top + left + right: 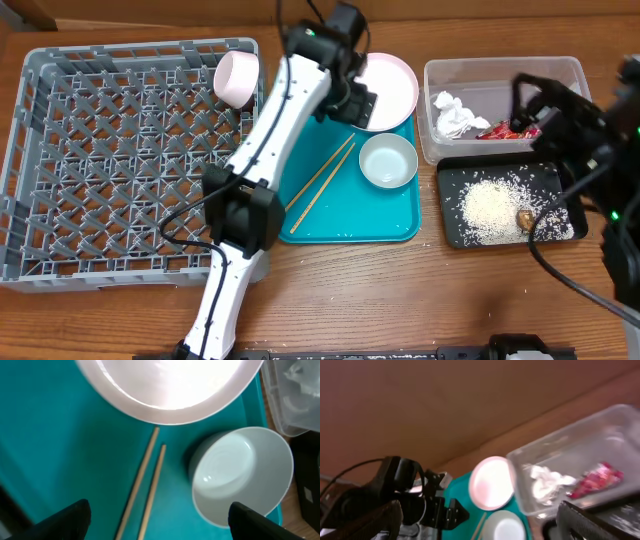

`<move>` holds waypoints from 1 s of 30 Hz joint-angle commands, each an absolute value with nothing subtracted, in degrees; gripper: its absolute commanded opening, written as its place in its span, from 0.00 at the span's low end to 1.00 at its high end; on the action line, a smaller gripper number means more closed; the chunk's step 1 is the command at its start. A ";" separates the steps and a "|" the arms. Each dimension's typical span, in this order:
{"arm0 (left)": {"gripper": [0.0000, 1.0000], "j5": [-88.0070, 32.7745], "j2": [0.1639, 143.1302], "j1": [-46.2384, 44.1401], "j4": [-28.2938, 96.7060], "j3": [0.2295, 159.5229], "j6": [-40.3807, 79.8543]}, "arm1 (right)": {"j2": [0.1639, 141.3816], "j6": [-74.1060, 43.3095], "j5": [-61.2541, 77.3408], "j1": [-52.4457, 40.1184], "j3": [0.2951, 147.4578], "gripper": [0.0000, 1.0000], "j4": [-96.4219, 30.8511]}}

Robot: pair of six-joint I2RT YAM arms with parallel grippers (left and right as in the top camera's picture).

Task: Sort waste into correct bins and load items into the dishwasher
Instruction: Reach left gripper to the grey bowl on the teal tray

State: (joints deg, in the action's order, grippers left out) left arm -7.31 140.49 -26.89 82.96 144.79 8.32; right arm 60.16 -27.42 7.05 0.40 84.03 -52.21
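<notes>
My left gripper (358,103) is open and empty, hovering over the teal tray at the left edge of the pinkish-white plate (395,90). In the left wrist view its fingers (160,525) straddle two wooden chopsticks (145,490), with a white bowl (240,475) at the right and the plate (170,385) above. The chopsticks (322,182) and the bowl (388,160) lie on the tray. My right gripper (528,105) is open and empty above the clear tub (500,70), which holds a white tissue (455,115) and a red wrapper (505,130). The black tray (455,230) holds rice (490,210) and a brown lump (525,217).
The large grey dish rack (120,160) fills the left side, with a small pinkish bowl (238,78) tipped on its side at its far right corner. The teal tray (350,225) sits between the rack and the bins. My left arm stretches across the rack's right edge.
</notes>
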 commanded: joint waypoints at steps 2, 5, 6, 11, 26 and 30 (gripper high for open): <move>0.88 -7.09 139.61 -30.11 76.20 136.29 8.45 | 60.58 -27.88 4.99 2.37 83.74 1.00 -56.45; 0.82 -7.75 139.61 -31.24 72.27 132.46 8.62 | 61.34 -27.88 4.99 2.37 83.64 1.00 -58.28; 0.78 -7.73 139.61 -31.70 71.07 131.11 8.62 | 61.69 -27.88 4.99 2.37 83.64 1.00 -58.70; 0.55 -6.85 139.61 -33.52 68.75 126.69 8.64 | 63.94 -27.90 5.23 2.37 83.64 1.00 -59.96; 0.04 -2.33 136.81 -31.79 82.54 136.14 8.93 | 68.62 -27.88 6.26 2.33 83.64 1.00 -60.36; 0.04 3.97 130.87 -29.67 88.29 138.30 12.29 | 68.82 -27.88 6.28 2.33 83.64 1.00 -60.38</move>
